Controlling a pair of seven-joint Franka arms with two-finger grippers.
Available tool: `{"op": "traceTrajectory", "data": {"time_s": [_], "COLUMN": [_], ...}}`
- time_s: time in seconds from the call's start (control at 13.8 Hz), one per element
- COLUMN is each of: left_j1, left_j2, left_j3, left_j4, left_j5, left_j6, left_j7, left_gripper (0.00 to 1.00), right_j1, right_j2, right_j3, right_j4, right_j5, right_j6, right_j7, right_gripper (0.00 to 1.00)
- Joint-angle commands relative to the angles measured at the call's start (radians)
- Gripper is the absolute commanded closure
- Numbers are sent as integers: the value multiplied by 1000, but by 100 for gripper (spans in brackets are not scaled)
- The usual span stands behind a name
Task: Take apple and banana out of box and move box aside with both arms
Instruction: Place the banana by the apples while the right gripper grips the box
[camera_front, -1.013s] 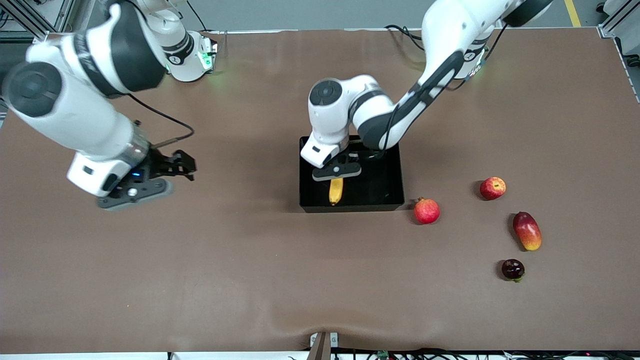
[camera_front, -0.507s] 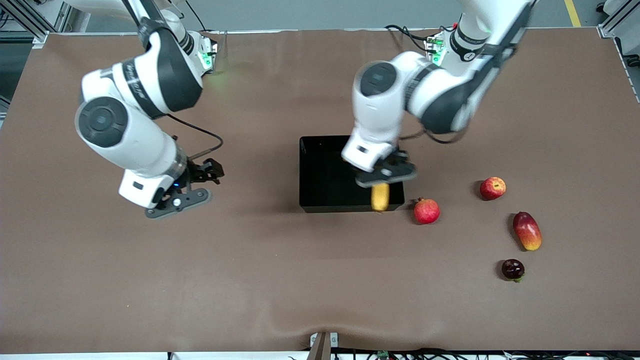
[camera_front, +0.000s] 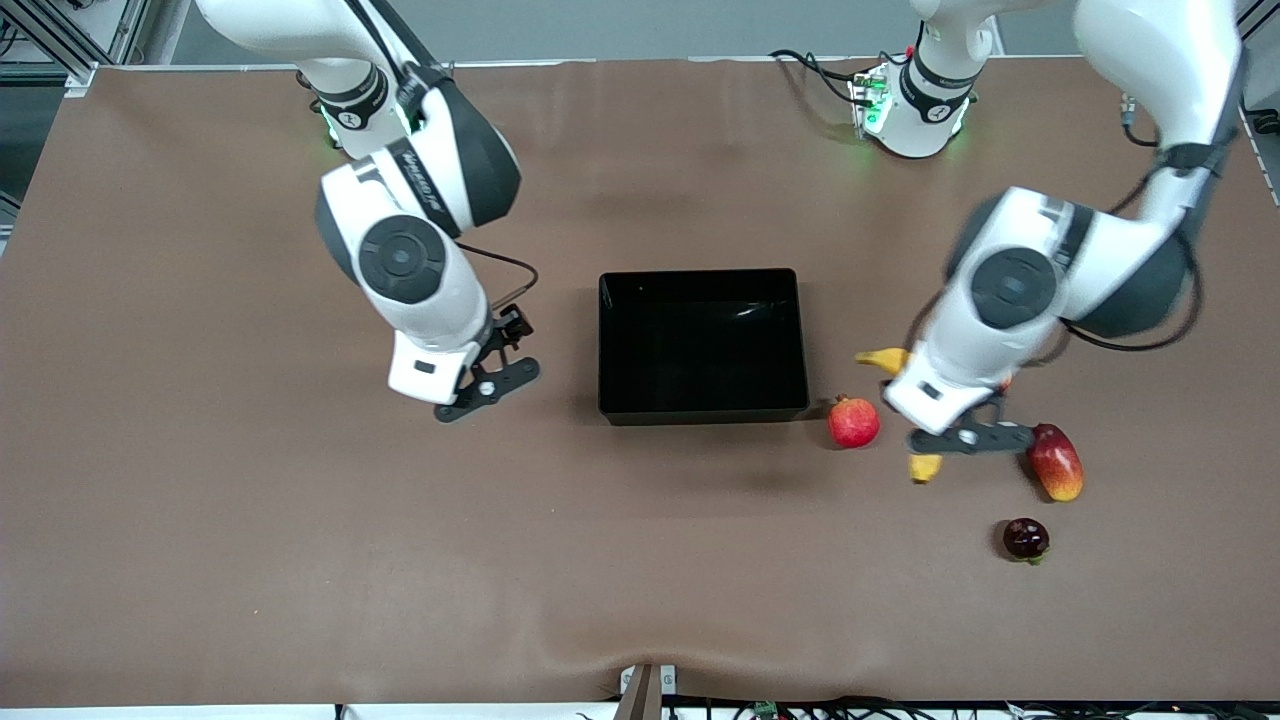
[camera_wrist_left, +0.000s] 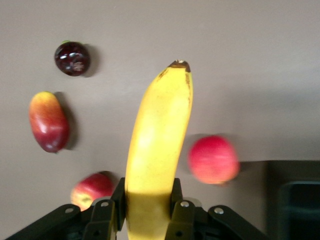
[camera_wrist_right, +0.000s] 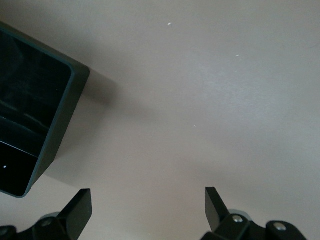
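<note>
Robotics lab: brown-covered table (camera_front: 300, 560) (aluminium framing (camera_front: 60, 40) at its corners), cabled arm bases.

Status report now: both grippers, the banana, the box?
Left gripper shut on banana, in the air over the table between pomegranate and mango. Right gripper open, beside the box. Box holds nothing.

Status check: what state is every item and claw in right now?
banana: held in the air by the left claw, over the table among the fruits
box: empty, upright
right claw: open, beside the box
pomegranate, mango, apple, dark fruit: resting on the table
</note>
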Motion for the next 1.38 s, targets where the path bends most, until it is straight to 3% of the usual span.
{"op": "traceTrajectory", "data": {"time_s": [0.0,0.22,0.51,0.87,0.94,1.01,1.09,1.3], "left_j1": [67,102,148,168,167,168,170,179], "left_j2": [54,155,286,358,358,356,349,285], "left_j3": [-11,0,4,4,4,9,11,9], "left_j4": [-14,-14,-7,-1,-1,-1,-2,-1], "left_j5": [-11,16,154,168,167,168,168,167], "left_j6": [66,156,293,379,379,379,379,359], "left_j7": [113,159,168,171,157,150,145,147], "left_gripper": [100,100,100,100,64,20,0,0], "right_j1": [6,29,113,173,173,173,175,199], "right_j2": [30,66,143,215,215,215,220,234], "right_j3": [-6,-6,-6,-6,-6,-6,-6,-6], "right_j4": [24,24,22,12,12,10,9,-2], "right_j5": [-7,-6,-9,-4,-4,-4,-4,-6], "right_j6": [51,89,143,332,326,326,326,321], "right_j7": [9,9,21,237,249,249,245,246], "right_gripper": [0,0,0,0,0,0,0,0]}}
